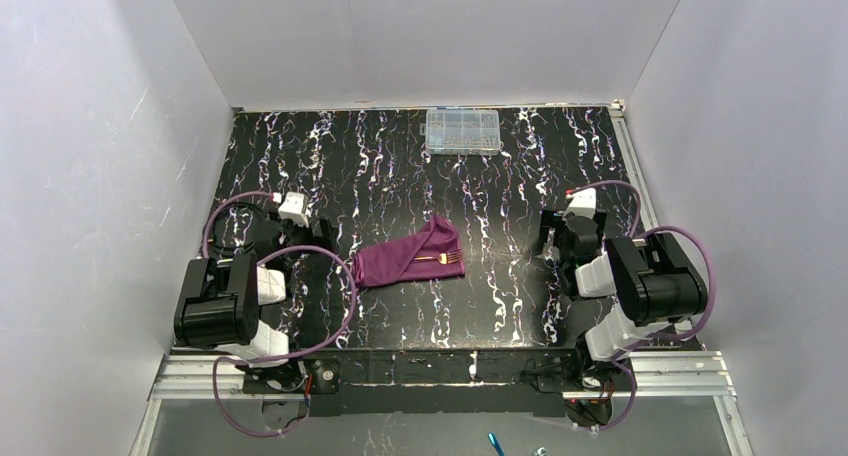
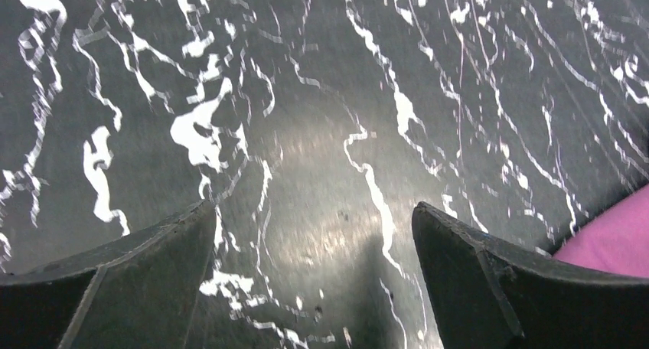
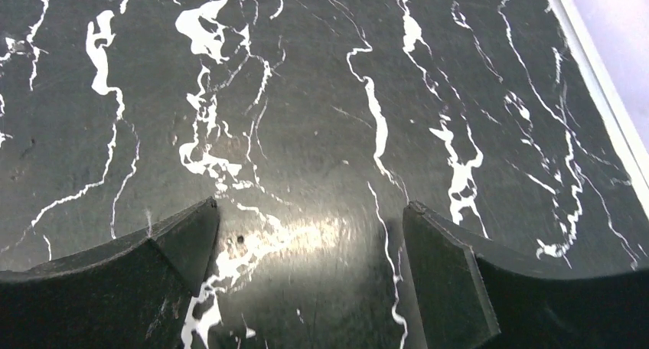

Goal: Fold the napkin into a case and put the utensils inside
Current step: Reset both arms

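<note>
The plum-purple napkin [image 1: 405,256] lies folded into a narrow flat case in the middle of the table, slanting up to the right. The head and part of the handle of a golden fork lie on the cloth at its right part; the rest of it is hidden in the cloth. My left gripper [image 1: 322,232] hovers just left of the case, open over bare table [image 2: 312,206], with a corner of the purple cloth [image 2: 612,238] at that view's right edge. My right gripper [image 1: 549,238] is to the right of the case, apart from it, open with nothing between its fingers [image 3: 311,203].
A clear plastic compartment box [image 1: 462,131] sits at the back of the black marbled table [image 1: 500,306]. White walls close in the left, back and right sides. A pale metal rail [image 3: 597,66] runs along the table's right edge, near my right gripper.
</note>
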